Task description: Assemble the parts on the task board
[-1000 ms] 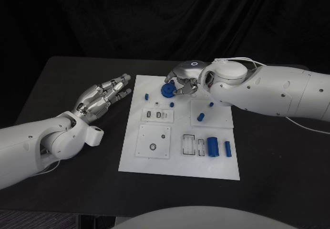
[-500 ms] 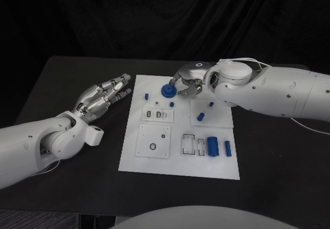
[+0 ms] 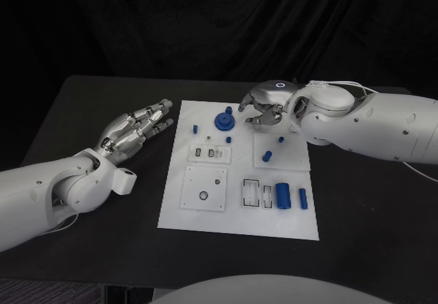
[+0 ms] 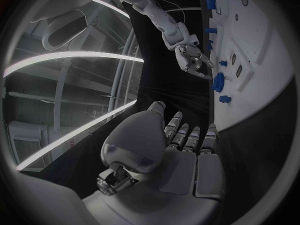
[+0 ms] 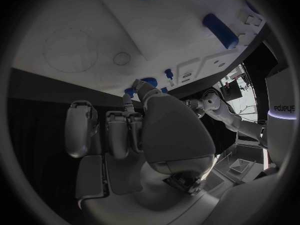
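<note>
My left hand point(image 3: 137, 128) rests over the bare bench point(image 3: 82, 107) just beside the board's point(image 3: 239, 218) left edge, fingers stretched out together and holding nothing. The small blue peg point(image 3: 194, 128) stands nearest its fingertips. If that hand slid toward the board it could nudge the plate or tip that peg, so I judge it safest lying idle.

Beyond the peg stands the round blue knob point(image 3: 223, 120) at the far end of the board. My right hand point(image 3: 262, 109) hovers just beside it, fingers curled downward with nothing between them; from my left wrist I see a clear gap between those fingertips and the knob. The risk, as I read it, is a trailing finger catching the knob and pulling it askew.

Nearer me than my right hand lie a short blue pin point(image 3: 266, 155), then a thick blue cylinder point(image 3: 283, 194) and a thin rod point(image 3: 302, 198), all waiting to be picked. A low sweep of my forearm could roll them.
</note>
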Controlling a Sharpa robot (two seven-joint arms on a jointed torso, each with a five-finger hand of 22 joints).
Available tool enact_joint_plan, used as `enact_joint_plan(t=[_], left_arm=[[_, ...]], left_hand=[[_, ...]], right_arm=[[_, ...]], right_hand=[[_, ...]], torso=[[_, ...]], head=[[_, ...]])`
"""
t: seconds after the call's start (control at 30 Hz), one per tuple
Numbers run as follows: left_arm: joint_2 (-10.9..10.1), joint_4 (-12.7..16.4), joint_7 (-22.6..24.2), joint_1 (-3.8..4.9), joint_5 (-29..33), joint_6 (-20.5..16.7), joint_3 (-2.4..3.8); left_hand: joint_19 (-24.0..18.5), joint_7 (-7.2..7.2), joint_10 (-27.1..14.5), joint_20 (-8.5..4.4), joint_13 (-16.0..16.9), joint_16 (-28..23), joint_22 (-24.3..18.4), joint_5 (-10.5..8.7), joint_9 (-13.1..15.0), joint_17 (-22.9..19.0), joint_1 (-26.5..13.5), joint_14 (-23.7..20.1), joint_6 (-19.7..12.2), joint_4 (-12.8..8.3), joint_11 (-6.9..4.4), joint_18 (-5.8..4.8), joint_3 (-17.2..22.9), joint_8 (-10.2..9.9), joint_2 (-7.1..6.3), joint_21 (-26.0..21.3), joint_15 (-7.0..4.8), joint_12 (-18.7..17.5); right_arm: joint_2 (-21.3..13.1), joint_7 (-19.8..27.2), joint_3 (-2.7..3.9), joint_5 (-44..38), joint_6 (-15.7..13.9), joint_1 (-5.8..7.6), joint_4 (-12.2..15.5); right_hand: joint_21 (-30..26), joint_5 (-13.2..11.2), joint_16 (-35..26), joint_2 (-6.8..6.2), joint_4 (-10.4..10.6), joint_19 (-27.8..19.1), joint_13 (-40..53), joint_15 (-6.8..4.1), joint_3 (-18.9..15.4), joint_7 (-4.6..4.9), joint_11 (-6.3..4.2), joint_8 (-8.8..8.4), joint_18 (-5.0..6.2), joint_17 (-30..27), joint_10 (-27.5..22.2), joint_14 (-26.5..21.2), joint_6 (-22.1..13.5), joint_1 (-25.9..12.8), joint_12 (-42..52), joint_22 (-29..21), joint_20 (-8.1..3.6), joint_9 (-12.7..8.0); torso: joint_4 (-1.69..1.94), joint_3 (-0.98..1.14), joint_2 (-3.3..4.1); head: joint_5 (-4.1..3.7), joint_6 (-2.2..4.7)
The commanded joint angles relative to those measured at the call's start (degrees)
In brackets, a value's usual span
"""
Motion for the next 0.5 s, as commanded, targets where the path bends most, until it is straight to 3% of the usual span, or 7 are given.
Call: enact_joint_plan(t=[0.03,0.1,0.3,0.37,0.5], left_arm=[[-0.1,0.2,10.8,-0.08,0.0,0.3,0.04],[-0.2,0.2,10.8,-0.08,0.0,0.3,0.04],[-0.1,0.3,10.7,-0.09,0.0,0.3,0.04],[-0.1,0.3,10.7,-0.09,0.0,0.3,0.04],[0.0,0.2,10.7,-0.10,0.0,0.4,0.04]], left_hand=[[-0.1,0.22,0.2,0.45,0.0,0.3,0.1,0.33,0.0,0.1,0.7,-0.1,-0.1,0.0,0.44,0.13,0.3,0.3,0.14,0.3,0.55,0.0],[-0.1,0.22,0.2,0.45,0.0,0.3,0.1,0.33,0.0,0.1,0.7,-0.1,-0.1,0.0,0.44,0.13,0.3,0.3,0.14,0.3,0.55,0.0],[-0.1,0.22,0.2,0.45,0.0,0.3,0.1,0.33,0.0,0.1,0.7,-0.1,-0.1,0.0,0.44,0.13,0.3,0.3,0.14,0.3,0.55,0.0],[-0.1,0.22,0.2,0.45,0.0,0.3,0.1,0.33,0.0,0.1,0.7,-0.1,-0.1,0.0,0.44,0.13,0.3,0.3,0.14,0.3,0.55,0.0],[-0.1,0.22,0.3,0.48,0.1,0.3,0.1,0.36,0.0,0.1,0.7,0.0,-0.1,-0.1,0.47,0.12,0.4,0.3,0.13,0.3,0.58,0.0]], right_arm=[[-2.0,0.7,0.03,-0.3,-6.0,0.79,1.8],[-3.6,0.4,0.03,-0.3,-6.6,1.39,3.0],[-10.1,0.1,-0.01,-0.3,-8.6,2.90,7.7],[-11.9,0.9,-0.04,-0.3,-9.0,3.09,8.4],[-15.0,1.6,-0.07,-0.3,-8.3,2.94,9.3]], right_hand=[[0.1,-1.1,0.0,-0.12,0.6,0.1,12.8,-0.11,0.1,-0.35,-0.08,-0.09,0.99,13.9,3.5,5.5,0.5,-1.0,0.1,8.2,-0.08,-0.1],[0.3,-1.7,0.1,-0.17,0.8,0.3,12.9,-0.12,0.0,-0.32,-0.07,-0.14,0.93,13.9,3.6,5.5,0.6,-1.2,0.2,8.3,-0.10,-0.2],[1.0,-7.1,0.3,-0.33,3.3,1.0,13.5,0.09,-1.6,0.17,0.28,0.19,0.69,14.2,4.3,5.6,2.6,-3.4,0.6,8.9,0.02,-0.3],[3.1,-8.5,1.4,-0.21,4.3,2.5,14.9,0.19,-2.3,0.50,0.49,0.85,0.11,15.0,5.8,6.0,4.5,-4.1,1.6,10.2,0.11,-0.2],[4.8,-10.7,1.5,-0.41,6.0,3.6,15.1,-0.02,-3.3,0.17,0.21,0.71,-0.34,15.1,6.0,6.0,5.4,-4.6,1.7,11.3,-0.03,-0.4]], torso=[[-0.03,0.00,0.01],[-0.03,0.01,0.01],[-0.09,0.02,-0.01],[-0.06,0.01,0.00],[-0.01,-0.01,0.05]], head=[[0.02,0.11],[-0.13,0.27],[-0.68,0.47],[-1.08,0.58],[-1.67,0.96]])
